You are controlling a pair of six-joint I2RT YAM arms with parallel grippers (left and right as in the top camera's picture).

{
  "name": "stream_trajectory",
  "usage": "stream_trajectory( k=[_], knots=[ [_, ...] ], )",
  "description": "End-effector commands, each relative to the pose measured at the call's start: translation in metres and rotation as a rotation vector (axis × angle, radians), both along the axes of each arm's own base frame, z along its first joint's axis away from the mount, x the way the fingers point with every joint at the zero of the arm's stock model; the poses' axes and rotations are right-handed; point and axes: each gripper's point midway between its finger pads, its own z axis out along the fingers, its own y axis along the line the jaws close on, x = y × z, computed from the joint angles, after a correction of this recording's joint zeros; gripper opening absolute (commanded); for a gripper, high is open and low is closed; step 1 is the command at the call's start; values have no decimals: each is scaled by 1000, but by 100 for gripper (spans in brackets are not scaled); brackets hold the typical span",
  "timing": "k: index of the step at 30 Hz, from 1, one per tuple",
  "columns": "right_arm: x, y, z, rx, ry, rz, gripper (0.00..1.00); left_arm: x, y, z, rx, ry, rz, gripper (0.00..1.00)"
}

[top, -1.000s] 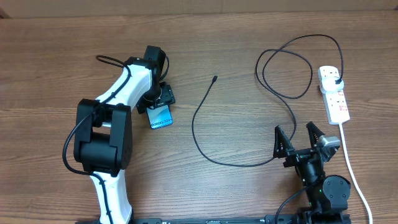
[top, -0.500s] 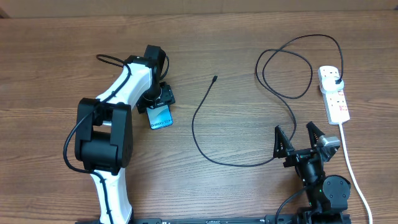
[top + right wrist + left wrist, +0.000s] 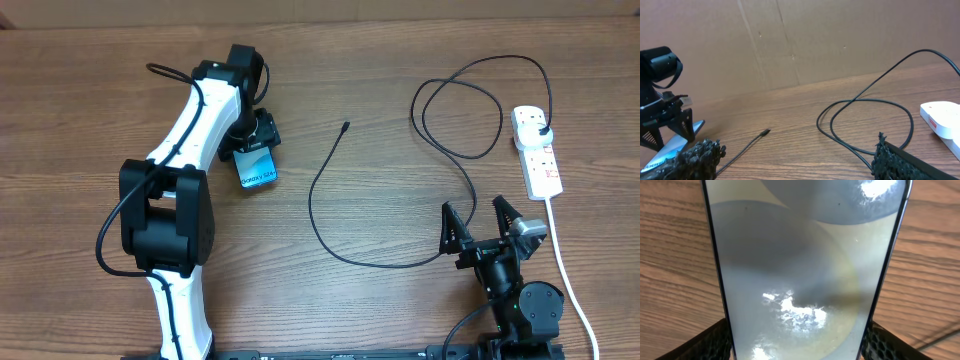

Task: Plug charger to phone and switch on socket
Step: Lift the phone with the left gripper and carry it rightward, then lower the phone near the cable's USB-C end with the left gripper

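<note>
1 phone (image 3: 259, 170) lies clamped within the left gripper (image 3: 800, 342).

The left gripper (image 3: 254, 150), clamped across the phone (image 3: 257, 168), now sits farther up the table than a second ago, closer to level with the charger's connector tip (image 3: 345, 126). The phone rides along with it, still well left of that tip.

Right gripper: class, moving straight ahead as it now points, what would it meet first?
Most likely the wall at the back of the table; the looped charger cable lies ahead of the open right gripper, but it would pass above.
</note>
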Motion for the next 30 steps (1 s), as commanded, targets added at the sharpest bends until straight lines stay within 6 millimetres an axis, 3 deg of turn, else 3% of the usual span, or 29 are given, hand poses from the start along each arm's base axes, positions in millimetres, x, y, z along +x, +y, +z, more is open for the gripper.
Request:
stream_trajectory(
  k=[1,12,20,30],
  knots=[
    [1,-3,-3,-2,-1,-14,100,10,-12,18,-73,-31,-16,71],
    [1,-3,-3,-2,-1,-14,100,6,-66,53,-396,-2,-50,69],
    [1,-3,-3,-2,-1,-14,100,-4,-101,73,-634,47,-65,75],
    [1,-3,-3,-2,-1,-14,100,-12,-124,95,-819,99,-59,79]
  ],
)
